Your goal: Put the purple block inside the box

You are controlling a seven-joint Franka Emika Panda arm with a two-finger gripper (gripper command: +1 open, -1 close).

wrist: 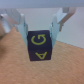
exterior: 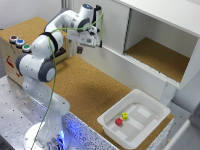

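Observation:
The purple block [wrist: 39,46] has yellow letters on its faces and sits between my two fingers [wrist: 20,22], high above the cork surface. In the exterior view my gripper [exterior: 80,47] hangs at the back of the table by the cabinet wall, shut on the small dark purple block [exterior: 79,50]. The box [exterior: 159,107] is a shallow white bin at the front on the exterior view's right, far from the gripper. A red piece [exterior: 119,121] and a yellow piece [exterior: 125,116] lie on its ribbed floor.
A large white cabinet [exterior: 160,30] with an open cork-floored compartment stands behind the box. A cork-topped wooden box [exterior: 10,55] with coloured buttons sits at the exterior view's left. The arm's base [exterior: 47,135] stands on a perforated metal plate.

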